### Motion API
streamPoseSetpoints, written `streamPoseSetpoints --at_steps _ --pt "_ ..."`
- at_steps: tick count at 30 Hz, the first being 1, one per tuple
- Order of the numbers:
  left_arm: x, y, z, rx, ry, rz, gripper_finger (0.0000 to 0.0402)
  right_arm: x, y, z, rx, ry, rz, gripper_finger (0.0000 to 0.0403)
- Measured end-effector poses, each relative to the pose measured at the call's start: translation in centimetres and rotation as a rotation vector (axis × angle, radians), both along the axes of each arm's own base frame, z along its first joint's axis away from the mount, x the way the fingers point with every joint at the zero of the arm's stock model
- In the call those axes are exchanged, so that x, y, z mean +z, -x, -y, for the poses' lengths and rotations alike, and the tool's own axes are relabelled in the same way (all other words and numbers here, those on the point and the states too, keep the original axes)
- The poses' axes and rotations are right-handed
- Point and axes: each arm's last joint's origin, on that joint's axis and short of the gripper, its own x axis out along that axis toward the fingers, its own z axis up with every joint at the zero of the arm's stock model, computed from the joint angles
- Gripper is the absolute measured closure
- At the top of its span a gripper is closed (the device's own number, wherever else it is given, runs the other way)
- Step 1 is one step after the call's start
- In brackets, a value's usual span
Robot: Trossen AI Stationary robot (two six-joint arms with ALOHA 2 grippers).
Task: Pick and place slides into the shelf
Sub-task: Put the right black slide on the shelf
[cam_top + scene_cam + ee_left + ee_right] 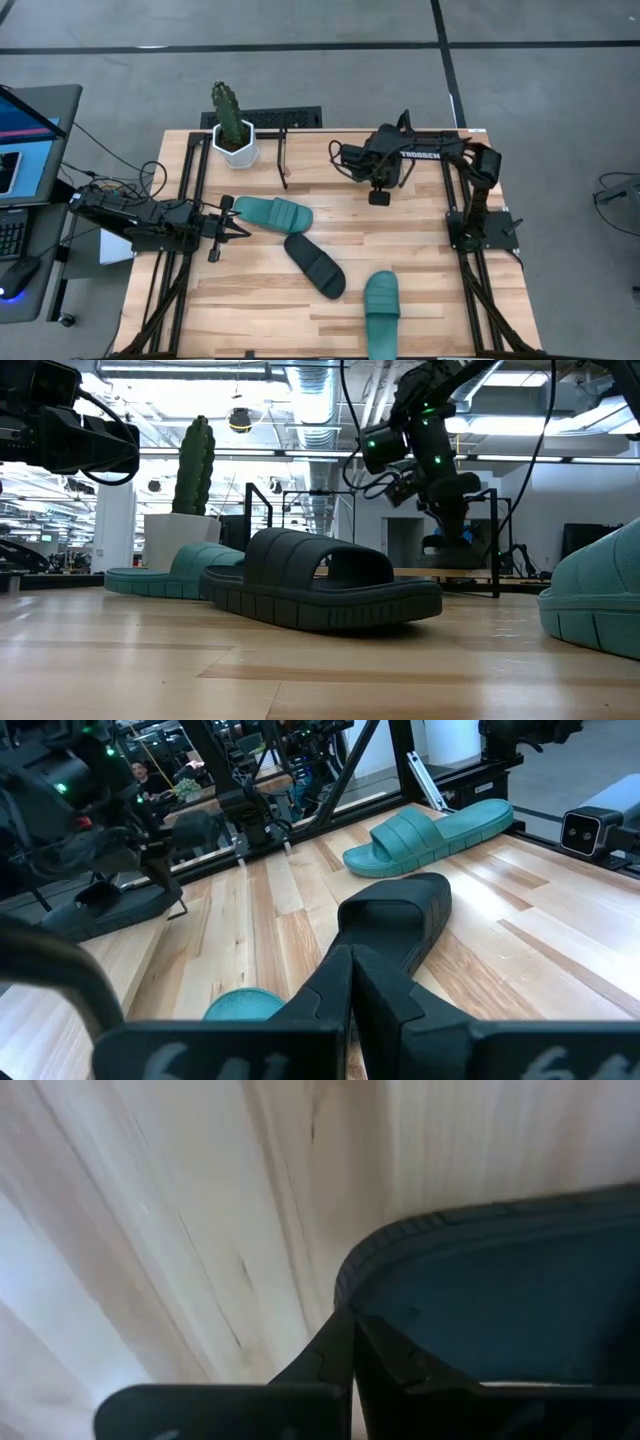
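The task looked barely begun. Three slides lay loose on the counter (420,250), strung out in a line leading away from the potted cactus (232,135). A teal slide (272,212) was nearest the cactus. A black slide (315,265) lay next, its end touching or just beside the teal one. A second teal slide (381,300) was farthest from the cactus, near the counter's front edge.

The fourth, another black slide (100,910), lay under the right arm, well to the side of the cactus and in the shelf (497,550). No other slide could be seen plainly resting in the shelf.

The right gripper (352,1320) pointed down just above the rim of that fourth slide, its jaws pressed together and holding nothing. The left gripper (350,955) hovered well above the counter beside the teal slide nearest the cactus and faced along the line of slides. Its jaws were also closed tight and empty.

By this reading, the three loose slides were left to be picked up and set in the shelf. Either arm would have to spread its jaws before it could take a strap or a sole.
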Motion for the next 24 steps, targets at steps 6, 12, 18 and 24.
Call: streamPoseSetpoints --at_steps 6,12,18,24 --pt "0.0 0.0 0.0 0.0 0.0 0.0 0.0401 -1.3 1.2 -0.1 -0.01 0.035 -0.097 0.0403" --pt "0.0 0.0 0.0 0.0 0.001 0.0 0.0401 -1.0 0.9 -0.2 0.0 0.057 -0.09 0.0403" --pt "0.0 0.0 0.0 0.0 0.001 0.0 0.0401 -0.2 0.1 -0.6 0.019 0.076 -0.051 0.0403" --pt "0.0 0.0 0.0 0.0 0.001 0.0 0.0401 1.7 -1.3 -1.1 0.056 0.122 0.017 0.0403"
